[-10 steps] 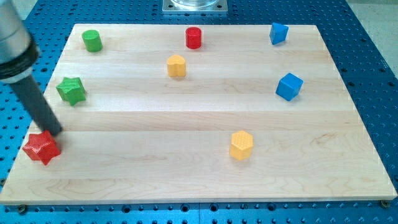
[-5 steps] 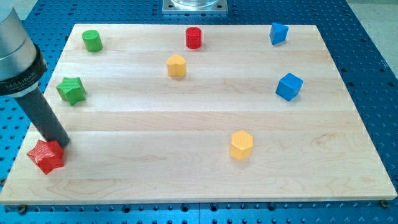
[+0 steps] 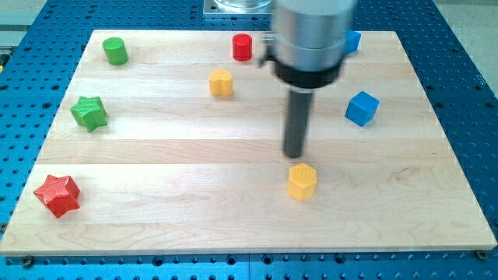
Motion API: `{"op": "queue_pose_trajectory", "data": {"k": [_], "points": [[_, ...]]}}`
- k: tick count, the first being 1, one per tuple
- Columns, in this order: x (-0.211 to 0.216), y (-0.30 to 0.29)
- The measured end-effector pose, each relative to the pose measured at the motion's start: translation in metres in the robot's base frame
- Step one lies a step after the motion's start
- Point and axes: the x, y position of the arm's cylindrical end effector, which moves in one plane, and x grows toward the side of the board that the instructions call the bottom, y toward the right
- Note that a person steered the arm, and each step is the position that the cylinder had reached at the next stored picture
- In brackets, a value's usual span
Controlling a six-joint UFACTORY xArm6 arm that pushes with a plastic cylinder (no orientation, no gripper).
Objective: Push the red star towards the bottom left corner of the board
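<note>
The red star lies near the board's bottom left corner, close to the left edge. My tip stands far to its right, in the middle of the board, just above the lower yellow hexagonal block and not touching it. The rod rises from there to the arm's grey body at the view's top.
A green star lies above the red star. A green cylinder, a red cylinder and a yellow block sit near the top. A blue cube is at the right; another blue block is partly hidden behind the arm.
My tip has left the red star and moved far right to the board's middle. The red star slid slightly down and right earlier and now rests still.
</note>
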Motion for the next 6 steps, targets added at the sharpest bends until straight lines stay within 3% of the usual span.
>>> {"op": "queue_pose_trajectory", "data": {"k": [1, 3, 4, 5, 6], "points": [[0.029, 0.041], [0.07, -0.084], [0.057, -0.048], [0.111, -0.023], [0.129, -0.06]]}}
